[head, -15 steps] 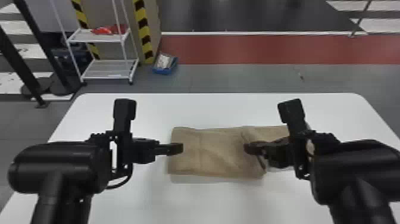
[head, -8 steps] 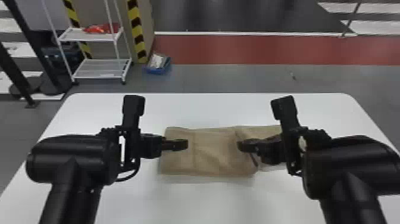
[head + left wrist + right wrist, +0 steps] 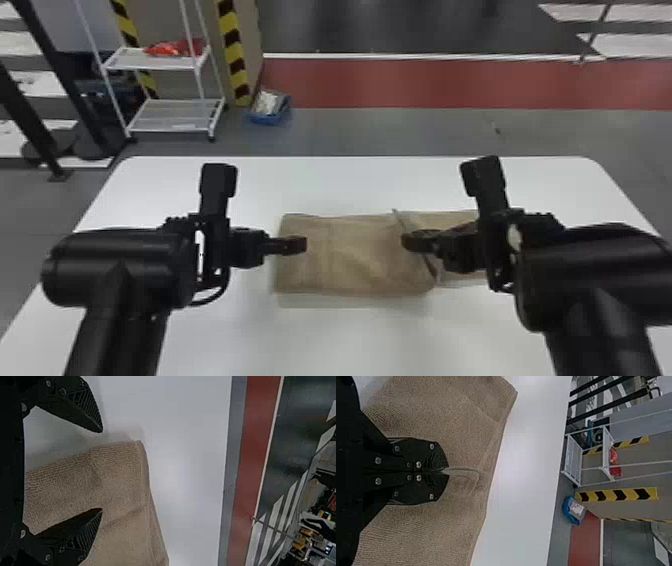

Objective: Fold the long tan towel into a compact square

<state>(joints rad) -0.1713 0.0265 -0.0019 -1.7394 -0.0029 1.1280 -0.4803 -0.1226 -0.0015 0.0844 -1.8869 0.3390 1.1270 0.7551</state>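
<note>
Tan towel pinched at its fold, left fingers spread over the other end

Tan towel (image 3: 355, 260) lies on the white surface (image 3: 350, 340), layered, long way running left to right. A raised crease crosses it right of its middle; a flatter length carries on to the right, under the right gripper (image 3: 409, 243). That gripper's fingers are pressed together, a small ridge of the towel nipped between the tips.

Left gripper (image 3: 301, 245) hangs at the towel's left end, fingers wide and nothing between them. Left wrist view: one finger over cloth, the other past the towel's edge, above bare surface.

In the way: the right gripper and its arm cover the towel's right end in the head view; the left gripper masks a patch of the left end.

Farther out, beyond the towel on the floor: blue bin (image 3: 269, 119), somewhat left of it. Farther left, white rack (image 3: 172, 122) with a red item (image 3: 175, 48) on its upper shelf; striped post (image 3: 234, 55) between rack and bin.

Against half a second ago: left gripper reaches slightly less far over the towel. Right gripper about where it was, at the crease.
</note>
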